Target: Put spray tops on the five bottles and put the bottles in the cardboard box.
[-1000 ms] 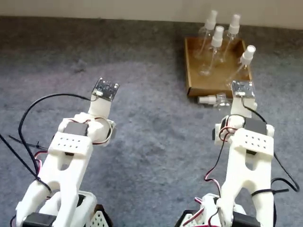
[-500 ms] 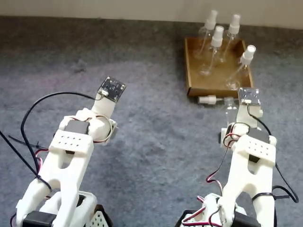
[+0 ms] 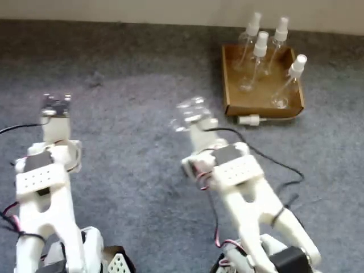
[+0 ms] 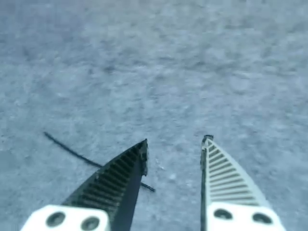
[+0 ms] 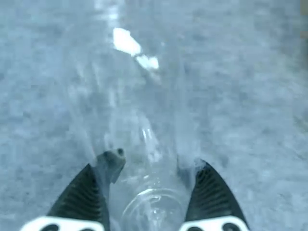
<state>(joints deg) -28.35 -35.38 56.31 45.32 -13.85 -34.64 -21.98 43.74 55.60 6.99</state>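
A clear capless bottle (image 5: pixel 134 96) is held in my right gripper (image 5: pixel 156 166), which is shut on its lower body. In the high view this bottle (image 3: pixel 190 111) hangs over the middle of the carpet, left of the cardboard box (image 3: pixel 259 108). Several bottles with white spray tops (image 3: pixel 260 44) stand in the box. One loose white spray top (image 3: pixel 249 120) lies on the carpet just in front of the box. My left gripper (image 4: pixel 175 141) is open over bare carpet at the far left (image 3: pixel 57 105), holding nothing.
Grey carpet (image 3: pixel 131 74) covers the whole work area. A thin black cable (image 4: pixel 72 151) lies on the carpet under my left gripper. A pale wall edge (image 3: pixel 170 11) runs along the back.
My right arm swung left from beside the box to the middle, carrying the capless bottle off the carpet. My left arm swung to the left.
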